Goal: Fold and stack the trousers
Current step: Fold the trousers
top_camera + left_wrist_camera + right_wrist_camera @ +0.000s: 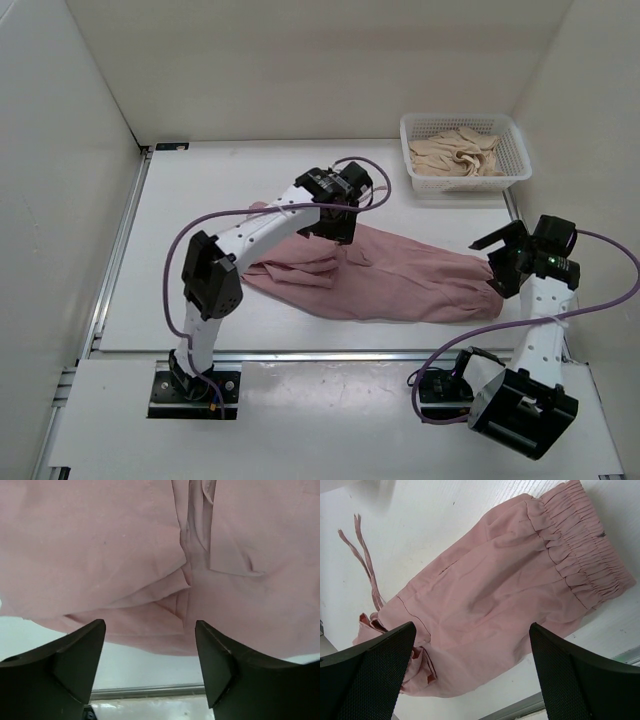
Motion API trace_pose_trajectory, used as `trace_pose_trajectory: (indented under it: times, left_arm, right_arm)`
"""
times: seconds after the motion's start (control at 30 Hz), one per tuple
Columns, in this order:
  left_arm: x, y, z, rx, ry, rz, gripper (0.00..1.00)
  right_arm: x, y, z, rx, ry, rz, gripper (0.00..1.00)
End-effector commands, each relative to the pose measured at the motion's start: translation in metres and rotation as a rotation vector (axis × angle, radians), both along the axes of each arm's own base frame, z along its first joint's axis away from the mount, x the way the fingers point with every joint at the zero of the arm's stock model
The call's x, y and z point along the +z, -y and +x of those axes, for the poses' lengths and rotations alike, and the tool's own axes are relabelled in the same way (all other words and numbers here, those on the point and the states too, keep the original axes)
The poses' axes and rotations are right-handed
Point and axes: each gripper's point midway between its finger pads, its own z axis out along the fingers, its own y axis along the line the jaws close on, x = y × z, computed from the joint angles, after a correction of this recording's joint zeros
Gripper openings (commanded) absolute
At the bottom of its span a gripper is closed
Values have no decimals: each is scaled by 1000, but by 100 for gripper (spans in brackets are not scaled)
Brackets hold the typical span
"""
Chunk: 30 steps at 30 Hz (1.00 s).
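Note:
The dusty-pink trousers (390, 280) lie crumpled across the middle of the white table, running from left to right. My left gripper (338, 232) hangs over their upper middle part, open and empty; in the left wrist view the pink fabric (150, 555) fills the picture above the spread fingers (75, 655). My right gripper (497, 275) is open and empty at the trousers' right end. The right wrist view shows the elastic waistband (585, 550) and the thin drawstring (365, 565) lying on the table.
A white plastic basket (519, 166) holding a beige cream garment (458, 152) stands at the back right. Walls close in the table on the left, back and right. A metal rail (330, 354) runs along the table's near edge.

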Motion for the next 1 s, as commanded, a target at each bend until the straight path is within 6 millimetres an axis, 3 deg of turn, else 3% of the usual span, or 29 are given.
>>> trace_pose_trajectory:
  times: [0.0, 0.13, 0.27, 0.33, 0.5, 0.6, 0.63, 0.7, 0.73, 0.8, 0.97]
  left_arm:
    - [-37, 11, 12, -45, -5, 102, 86]
    - [-66, 16, 22, -51, -7, 178, 96]
    - [-81, 15, 31, -29, 14, 221, 96]
    - [-97, 16, 32, -31, -4, 242, 93]
    - [-111, 16, 29, -49, -22, 283, 74]
    - [-107, 7, 28, -36, -19, 320, 58]
    - [-95, 6, 27, -34, -7, 306, 46]
    - [-79, 5, 28, -29, 17, 294, 36]
    - [-71, 4, 30, -24, 36, 287, 24]
    - [-55, 0, 26, -22, 49, 272, 10]
    - [-18, -23, 24, 2, 115, 316, 10]
  right_arm:
    - [1, -5, 0, 28, 29, 9, 99]
    - [0, -8, -2, 33, 32, 16, 99]
    - [-1, -8, -4, 40, 32, 10, 99]
    - [-1, -8, -4, 41, 32, 10, 99]
    - [-4, -8, -3, 40, 22, 15, 99]
    - [-2, -7, -1, 40, 21, 15, 99]
    - [-2, -7, -1, 40, 21, 15, 99]
    - [-3, -6, 1, 40, 21, 15, 99]
    - [-3, -6, 1, 40, 21, 15, 99]
    - [-3, -6, 1, 40, 21, 15, 99]
    - [-1, -8, 0, 46, 34, 18, 99]
